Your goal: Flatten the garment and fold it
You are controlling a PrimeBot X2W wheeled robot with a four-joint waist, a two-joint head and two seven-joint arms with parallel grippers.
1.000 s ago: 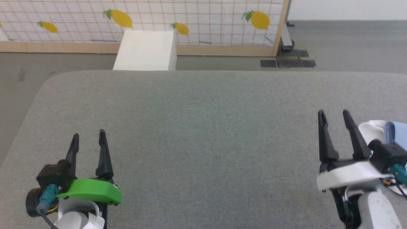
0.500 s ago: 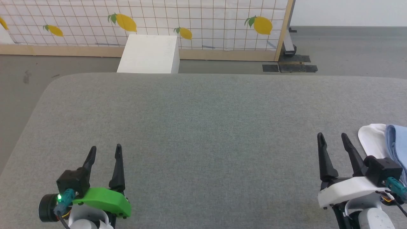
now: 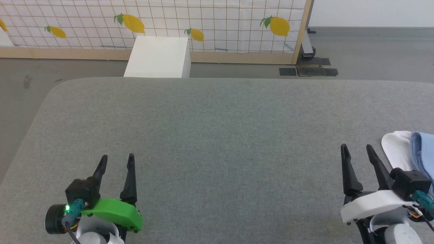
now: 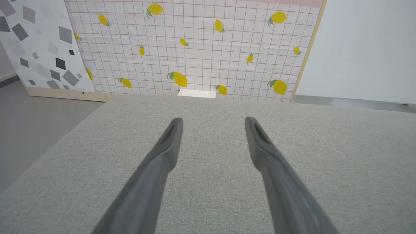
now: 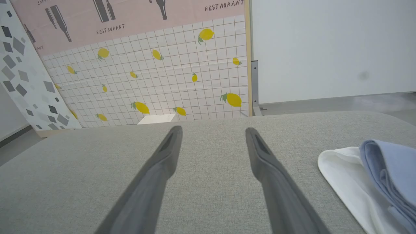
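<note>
Left gripper (image 3: 116,161) and right gripper (image 3: 356,150), fingers (image 4: 169,146) spread, empty.

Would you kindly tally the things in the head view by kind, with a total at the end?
Grippers: 2 (left gripper and right gripper, both open)
Cloth items: 2 (white cloth and light blue garment, lying beside the right gripper)
Padded table: 1 (grey padded table)
White box: 1 (white box, beyond the table)
Total: 6
</note>
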